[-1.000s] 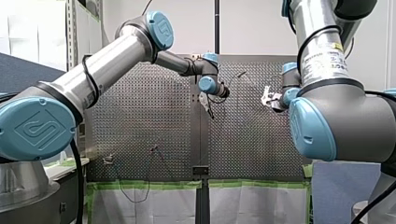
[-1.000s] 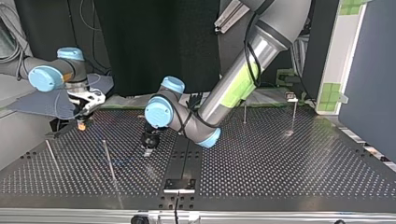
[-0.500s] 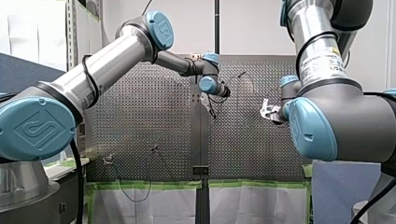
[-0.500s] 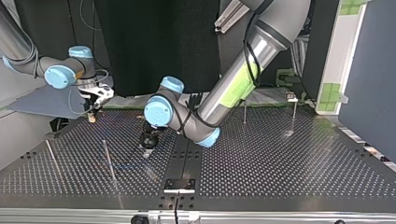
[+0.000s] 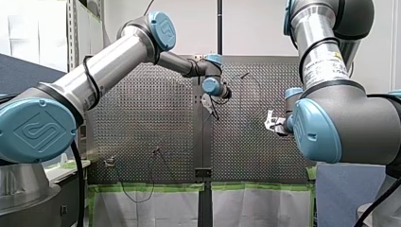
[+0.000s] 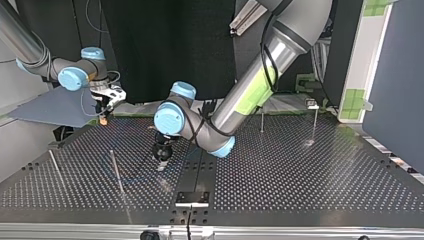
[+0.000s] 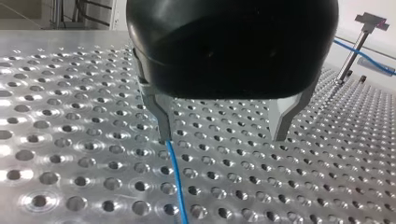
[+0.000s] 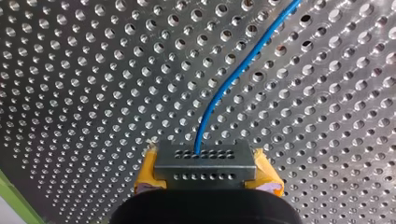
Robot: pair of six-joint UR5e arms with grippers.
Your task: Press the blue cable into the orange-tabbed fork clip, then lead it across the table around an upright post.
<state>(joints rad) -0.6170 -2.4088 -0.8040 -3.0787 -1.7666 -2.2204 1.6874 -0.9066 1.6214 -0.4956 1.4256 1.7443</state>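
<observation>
My right gripper [image 8: 205, 163] fingers [image 8: 148, 175] clamp the blue cable [image 8: 202, 125]; my left gripper [image 7: 223, 135] fingers [image 7: 161, 116] stand apart; arm label [image 5: 326, 59] illegible.

Thin blue cable [image 8: 224, 84], one end pinched in my right gripper [image 8: 205, 163], curving away, another stretch lying flat by a fingertip of my left gripper [image 7: 223, 136], thin upright post [image 6: 116, 172] at the top view's left.

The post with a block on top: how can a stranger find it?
In the top view, go to the perforated table's far right corner, by the green-taped panel. Two upright posts stand there. It is the post nearer the panel, with a block on top, which its neighbour lacks.
</observation>
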